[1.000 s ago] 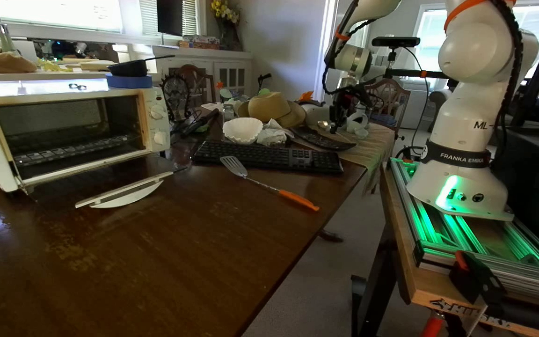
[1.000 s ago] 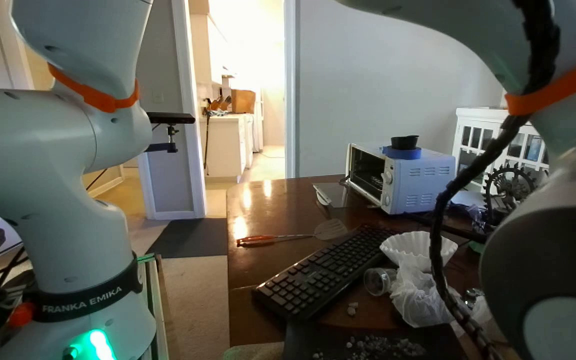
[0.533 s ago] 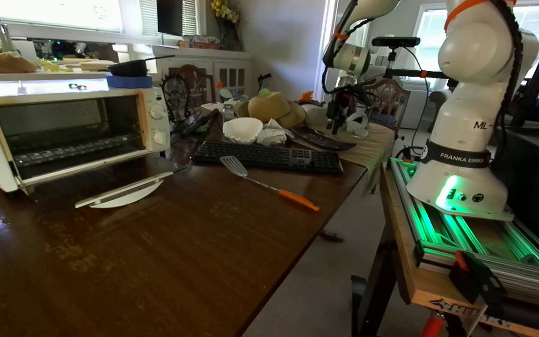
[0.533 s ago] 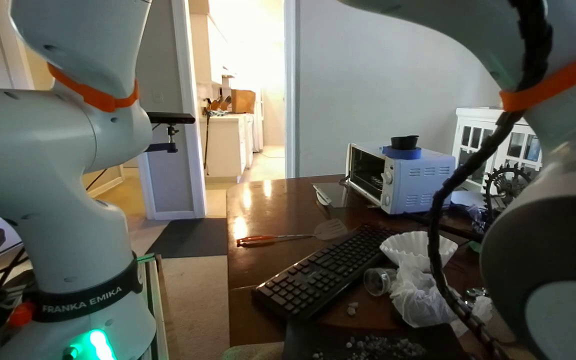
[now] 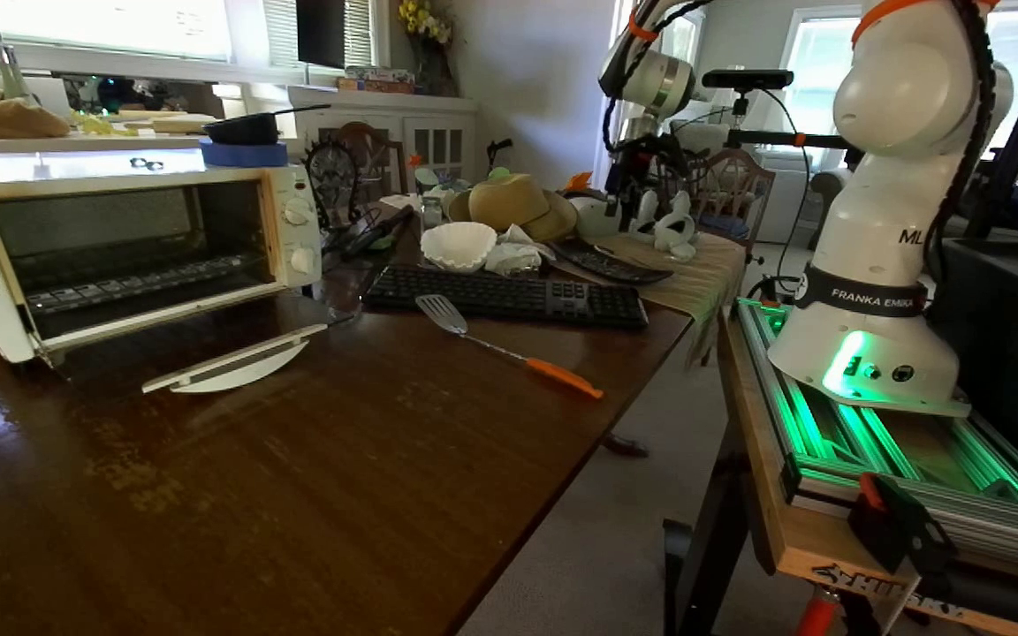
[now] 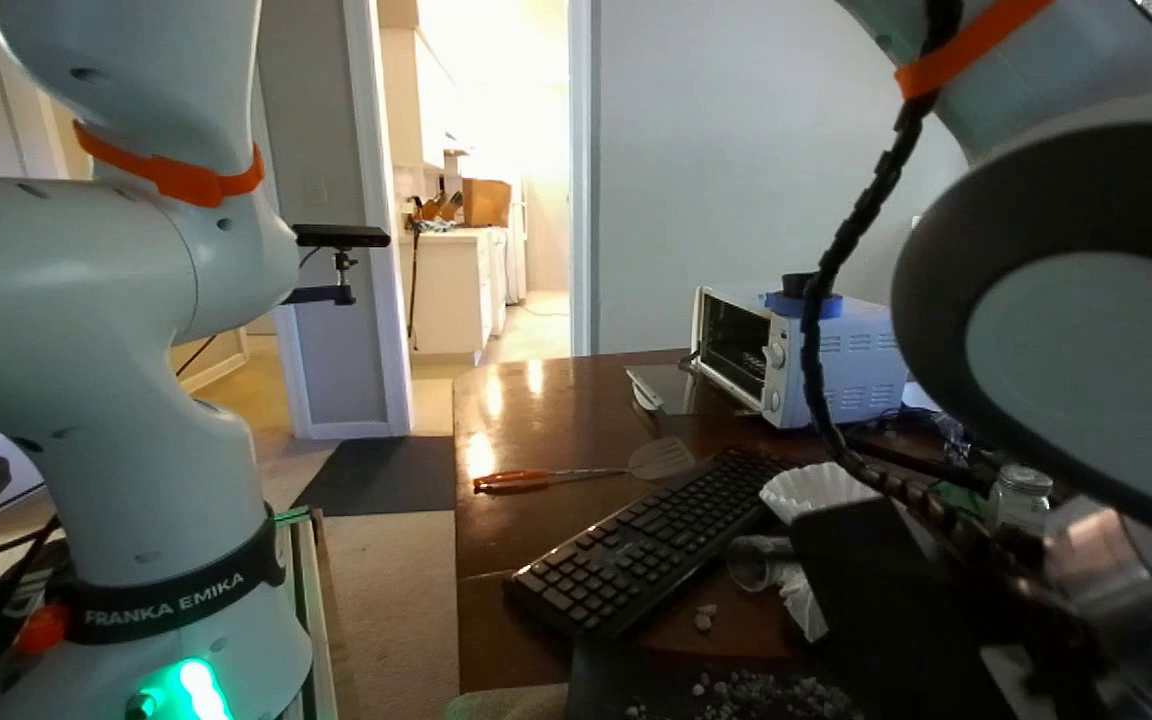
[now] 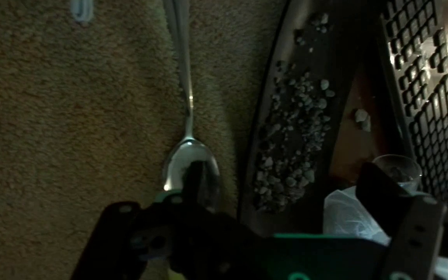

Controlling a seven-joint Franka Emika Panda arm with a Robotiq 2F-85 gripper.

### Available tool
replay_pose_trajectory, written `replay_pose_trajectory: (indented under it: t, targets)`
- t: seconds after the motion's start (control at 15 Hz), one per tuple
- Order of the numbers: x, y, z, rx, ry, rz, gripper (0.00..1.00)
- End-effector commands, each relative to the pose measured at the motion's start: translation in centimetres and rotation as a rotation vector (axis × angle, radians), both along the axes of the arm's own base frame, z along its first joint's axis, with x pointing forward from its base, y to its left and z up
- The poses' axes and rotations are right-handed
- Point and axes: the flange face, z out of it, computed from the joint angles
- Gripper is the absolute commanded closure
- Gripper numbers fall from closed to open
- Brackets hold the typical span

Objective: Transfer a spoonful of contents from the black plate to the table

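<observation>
A silver spoon (image 7: 187, 87) lies on beige cloth in the wrist view, its bowl partly behind one of my fingers (image 7: 194, 177). To its right is the black plate (image 7: 342, 50), which bears a heap of grey pebbles (image 7: 286, 182). The plate shows in both exterior views too, as a dark curved plate (image 5: 611, 263) and a dark flat plate (image 6: 601, 675). My gripper (image 7: 283, 179) stands wide open with nothing between its fingers. It hangs above the cloth in an exterior view, where the gripper (image 5: 622, 210) is clear of the plate. Several small pebbles (image 6: 704, 618) rest on the brown table (image 6: 566, 440).
Beside the plate lie a black keyboard (image 6: 646, 540), a clear cup (image 7: 397, 171) and thin white plastic (image 7: 352, 214). Beyond them are a slotted spatula (image 5: 518, 355), a white paper bowl (image 5: 456, 246), a straw hat (image 5: 509, 208) and a toaster oven (image 5: 133, 265).
A second ago the spoon showed at my gripper in an exterior view; now it lies loose on the cloth and the fingers are apart. The arm has since risen and swung aside.
</observation>
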Motion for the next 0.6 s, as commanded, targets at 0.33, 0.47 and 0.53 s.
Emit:
replay_pose_trajectory:
  t: [0.33, 0.47, 0.53]
  targets:
    - [3.7, 10.3, 8.4, -0.336, 0.143, -0.026, 0.00]
    - [3.7, 13.0, 11.0, -0.452, 0.150, -0.016, 0.00]
    - [3.5, 14.3, 12.2, -0.510, 0.143, -0.019, 0.00]
